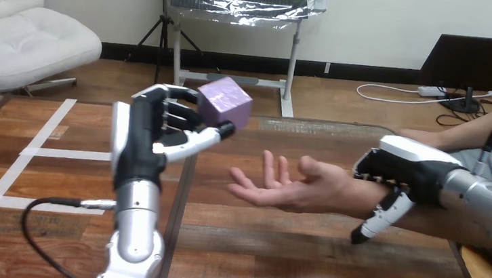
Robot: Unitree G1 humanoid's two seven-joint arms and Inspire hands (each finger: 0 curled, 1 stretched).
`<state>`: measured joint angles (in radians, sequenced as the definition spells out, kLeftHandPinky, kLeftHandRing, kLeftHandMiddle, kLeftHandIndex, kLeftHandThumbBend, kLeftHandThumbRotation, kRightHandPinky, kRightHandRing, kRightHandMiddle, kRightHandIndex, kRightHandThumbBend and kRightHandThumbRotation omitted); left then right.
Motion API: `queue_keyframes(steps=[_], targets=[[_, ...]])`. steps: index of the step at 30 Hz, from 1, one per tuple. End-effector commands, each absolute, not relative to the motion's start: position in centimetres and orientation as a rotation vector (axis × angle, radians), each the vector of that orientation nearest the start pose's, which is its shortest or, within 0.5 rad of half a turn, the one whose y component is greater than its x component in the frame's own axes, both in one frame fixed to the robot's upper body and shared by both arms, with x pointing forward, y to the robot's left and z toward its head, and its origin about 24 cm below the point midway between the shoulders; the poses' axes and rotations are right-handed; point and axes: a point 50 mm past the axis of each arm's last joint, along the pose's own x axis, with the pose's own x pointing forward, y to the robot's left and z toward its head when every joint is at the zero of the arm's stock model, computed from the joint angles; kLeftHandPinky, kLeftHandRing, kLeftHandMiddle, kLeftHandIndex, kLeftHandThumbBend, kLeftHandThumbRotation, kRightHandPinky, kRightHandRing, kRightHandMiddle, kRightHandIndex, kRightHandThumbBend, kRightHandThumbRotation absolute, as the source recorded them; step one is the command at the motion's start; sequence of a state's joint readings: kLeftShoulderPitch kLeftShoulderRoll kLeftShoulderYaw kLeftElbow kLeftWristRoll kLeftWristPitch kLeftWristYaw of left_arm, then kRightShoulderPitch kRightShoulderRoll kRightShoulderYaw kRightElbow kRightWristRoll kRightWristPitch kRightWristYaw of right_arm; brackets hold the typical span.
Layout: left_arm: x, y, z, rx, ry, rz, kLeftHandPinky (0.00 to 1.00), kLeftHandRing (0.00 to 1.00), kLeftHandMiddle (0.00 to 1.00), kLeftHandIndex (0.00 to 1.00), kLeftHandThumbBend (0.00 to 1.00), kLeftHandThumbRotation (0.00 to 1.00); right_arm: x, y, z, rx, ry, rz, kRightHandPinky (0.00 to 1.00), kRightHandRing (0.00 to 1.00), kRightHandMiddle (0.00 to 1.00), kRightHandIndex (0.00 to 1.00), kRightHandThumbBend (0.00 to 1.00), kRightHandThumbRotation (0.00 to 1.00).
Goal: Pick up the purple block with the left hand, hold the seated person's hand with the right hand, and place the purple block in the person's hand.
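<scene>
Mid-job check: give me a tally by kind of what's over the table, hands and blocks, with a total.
robot hands: 2, the left hand and the right hand
person's hand: 1
purple block: 1
Total: 4

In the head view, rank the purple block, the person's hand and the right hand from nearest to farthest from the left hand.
1. The purple block, pinched in the left hand.
2. The person's hand, open, at the centre.
3. The right hand, on the person's wrist, at the right.
</scene>
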<state>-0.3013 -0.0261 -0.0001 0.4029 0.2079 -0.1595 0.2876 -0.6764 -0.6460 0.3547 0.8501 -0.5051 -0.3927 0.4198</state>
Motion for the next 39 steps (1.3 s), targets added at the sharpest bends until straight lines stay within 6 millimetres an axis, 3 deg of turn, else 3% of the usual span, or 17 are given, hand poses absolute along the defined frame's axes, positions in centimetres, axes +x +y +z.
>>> queue_keyframes(steps=[1,39], targets=[[32.4,11.0,7.1,0.17,-0.191,0.106,0.33,0.39,0.42,0.45,0.66,0.0,35.2,-20.9,7.3,-1.203,0.135,0.683,0.28,0.35,0.43,0.44,0.9,0.17],[33.0,7.1,5.4,0.128,-0.145,-0.021,0.31,0.38,0.43,0.46,0.67,0.0,35.0,-18.6,8.0,-1.155,0.094,0.724,0.3,0.37,0.45,0.46,0.9,0.2]])
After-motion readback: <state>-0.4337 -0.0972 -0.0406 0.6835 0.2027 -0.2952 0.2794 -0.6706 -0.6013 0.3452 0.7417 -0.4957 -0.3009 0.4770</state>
